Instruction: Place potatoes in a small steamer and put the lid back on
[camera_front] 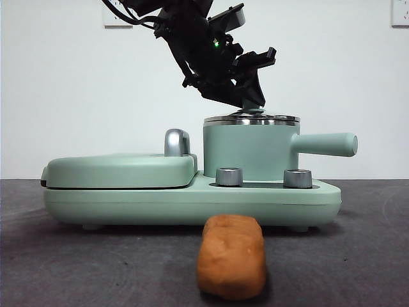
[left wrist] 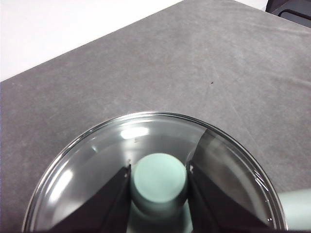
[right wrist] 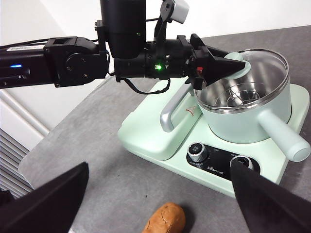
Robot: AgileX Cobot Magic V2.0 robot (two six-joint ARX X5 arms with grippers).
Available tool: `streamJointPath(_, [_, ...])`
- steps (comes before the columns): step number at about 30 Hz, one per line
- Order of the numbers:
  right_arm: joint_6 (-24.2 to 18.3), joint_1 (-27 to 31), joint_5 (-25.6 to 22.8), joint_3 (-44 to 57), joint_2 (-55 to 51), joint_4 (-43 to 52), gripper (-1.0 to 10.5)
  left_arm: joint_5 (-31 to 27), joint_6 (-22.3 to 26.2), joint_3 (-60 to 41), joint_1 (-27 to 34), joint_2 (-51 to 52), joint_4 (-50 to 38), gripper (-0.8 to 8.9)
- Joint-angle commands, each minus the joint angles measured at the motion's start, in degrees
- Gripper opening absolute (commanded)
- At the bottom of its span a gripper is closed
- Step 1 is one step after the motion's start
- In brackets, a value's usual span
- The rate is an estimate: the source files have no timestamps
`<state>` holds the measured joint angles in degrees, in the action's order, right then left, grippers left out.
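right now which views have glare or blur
Left wrist view: window glare on the glass lid, and the left gripper around the knob is soft. Front view: the near potato is slightly blurred. Right wrist view: the right gripper shows as dark, blurred shapes.

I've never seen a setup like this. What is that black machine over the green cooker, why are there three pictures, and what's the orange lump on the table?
It is a two-armed table robot; each arm ends in a gripper of two black jaws. One picture looks level across the table; the other two come from cameras on each wrist. On the grey table stands a mint-green cooker base with a flat hinged griddle and a small mint-green cylindrical pot with a stubby side handle. The left gripper is closed on the green knob of the round glass lid, which sits on the pot. The right gripper waits open above the oblong orange-brown potato, which lies on the table before the cooker, not yet in the pot.
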<state>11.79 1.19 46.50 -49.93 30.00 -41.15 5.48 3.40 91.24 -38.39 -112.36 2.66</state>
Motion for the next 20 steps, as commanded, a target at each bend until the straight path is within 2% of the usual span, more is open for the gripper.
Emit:
streamJointPath(1, [-0.22,-0.04,0.00,-1.09,0.24,0.35,4.7,0.09,0.24,1.86,-0.48,-1.29,-1.40,0.51])
streamJointPath(14, [0.09,-0.72,-0.76,-1.31,1.97,-4.70,4.7,0.09,0.24,2.36,-0.39,3.30,-0.46,0.46])
streamJointPath(20, [1.29,-5.44,-6.21,-1.66,5.33,-5.60,4.7,0.09,0.24,2.36,0.04,7.34,0.81,0.15])
